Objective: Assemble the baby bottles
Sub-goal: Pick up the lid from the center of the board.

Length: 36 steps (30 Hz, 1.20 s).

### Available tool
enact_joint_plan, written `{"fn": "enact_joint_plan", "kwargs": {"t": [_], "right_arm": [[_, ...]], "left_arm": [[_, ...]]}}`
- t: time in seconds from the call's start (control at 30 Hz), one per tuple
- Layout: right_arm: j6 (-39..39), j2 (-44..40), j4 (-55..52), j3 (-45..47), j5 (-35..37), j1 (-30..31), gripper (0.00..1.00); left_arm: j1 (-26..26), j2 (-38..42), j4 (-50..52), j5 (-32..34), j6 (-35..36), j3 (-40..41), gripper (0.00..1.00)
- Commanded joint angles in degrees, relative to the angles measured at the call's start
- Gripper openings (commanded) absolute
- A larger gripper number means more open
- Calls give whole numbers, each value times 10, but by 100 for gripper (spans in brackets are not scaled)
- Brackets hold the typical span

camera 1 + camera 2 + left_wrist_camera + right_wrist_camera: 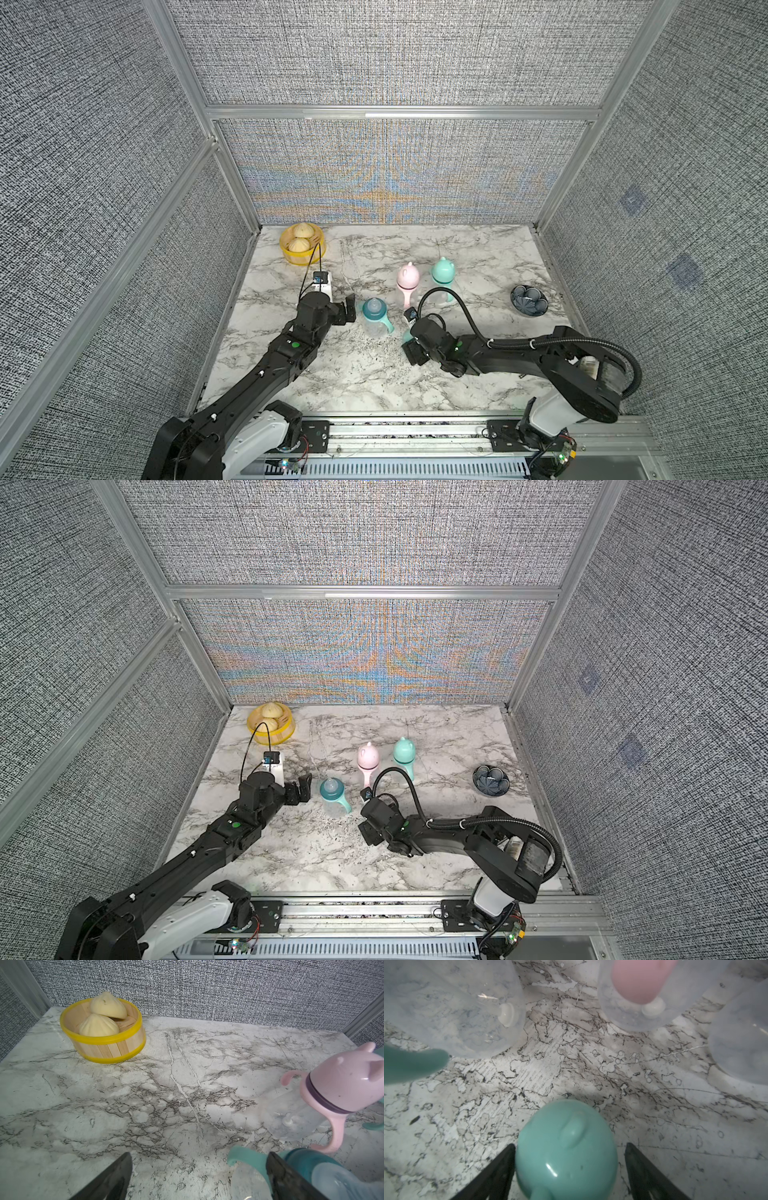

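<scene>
Right jaws are spread around a mint-green eared plastic dome cap (566, 1147) on the marble tabletop (374, 374), one side not yet touching. Left jaws are wide apart, empty, just beside the uncapped clear plastic bottle with teal collar (376, 318). Pink-capped bottle (408, 279) and mint-capped bottle (444, 272) stand behind, seemingly done. Cap pickup is judged in hand; next, a firm pinch, lift and centring over the nipple (375, 306) are called for.

the table (374, 374) is white marble with grey-black veins. the basket (300, 258) has yellow bands over pale wood slats, and its buns (300, 244) are cream. there's a pink cap (408, 276) over a purple collar (324, 1099), a mint cap (443, 270), and a teal collar (373, 311) with a mint handle (387, 323). the bowl (529, 300) is dark blue with paler petals. the walls (395, 62) are a speckled grey weave.
</scene>
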<state>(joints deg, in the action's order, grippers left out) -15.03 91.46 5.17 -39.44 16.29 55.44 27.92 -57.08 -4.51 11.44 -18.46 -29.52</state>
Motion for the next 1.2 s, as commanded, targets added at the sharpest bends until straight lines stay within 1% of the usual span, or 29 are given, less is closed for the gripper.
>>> {"fn": "enact_joint_plan", "kwargs": {"t": [0.0,0.3,0.5,0.63,0.8,0.93,1.03,1.17], "right_arm": [[-4,3,18,-1,2,-1,79],[5,-9,13,-1,-5,-1,69],[9,-11,2,-4,-13,-1,69],[14,8,-15,-20,-22,-2,69],[13,33,-19,-34,-33,-4,74],[12,41,-14,-34,-36,-5,76],[12,41,-9,-32,-36,-6,75],[13,36,-5,-28,-35,-7,72]], "left_arm": [[-1,5,-2,4,3,-1,100],[-1,9,3,4,3,-1,100],[-1,7,2,4,3,-1,100],[-1,4,1,3,3,-1,100],[-1,6,1,4,4,-1,100],[-1,7,2,4,4,0,100],[-1,7,2,5,5,0,100],[-1,7,2,6,5,0,100]]}}
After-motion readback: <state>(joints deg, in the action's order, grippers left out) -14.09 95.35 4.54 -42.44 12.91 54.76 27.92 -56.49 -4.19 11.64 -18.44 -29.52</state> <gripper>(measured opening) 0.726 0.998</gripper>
